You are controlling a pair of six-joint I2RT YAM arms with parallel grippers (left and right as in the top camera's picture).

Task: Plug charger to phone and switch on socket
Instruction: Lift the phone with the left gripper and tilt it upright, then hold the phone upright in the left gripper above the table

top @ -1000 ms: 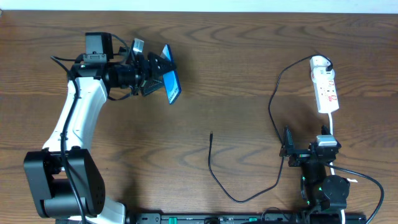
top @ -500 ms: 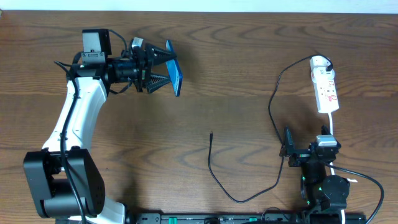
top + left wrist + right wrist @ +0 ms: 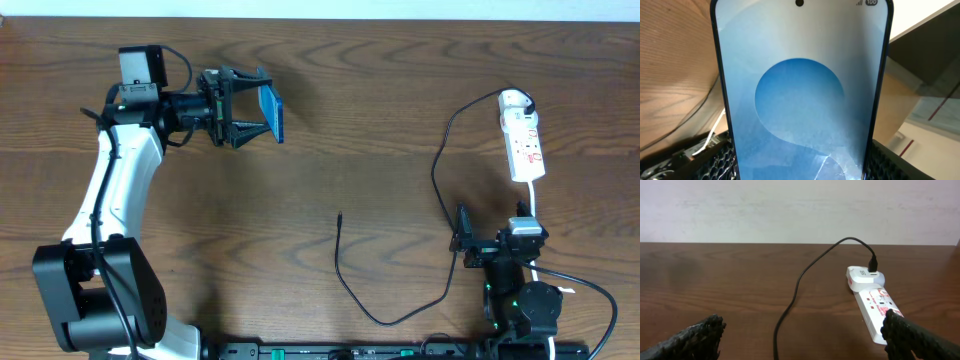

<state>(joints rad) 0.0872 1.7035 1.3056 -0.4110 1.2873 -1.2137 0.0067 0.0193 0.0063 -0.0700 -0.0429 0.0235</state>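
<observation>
At the table's far left, the left gripper clamps the phone between its fingers, screen toward the wrist camera. The right gripper gapes empty, with the socket ahead and the charger tip lying between the arms.

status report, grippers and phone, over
Left gripper shut on phone, held off table. Right gripper open, empty. Charger plug loose on table, nothing blocking it.
</observation>
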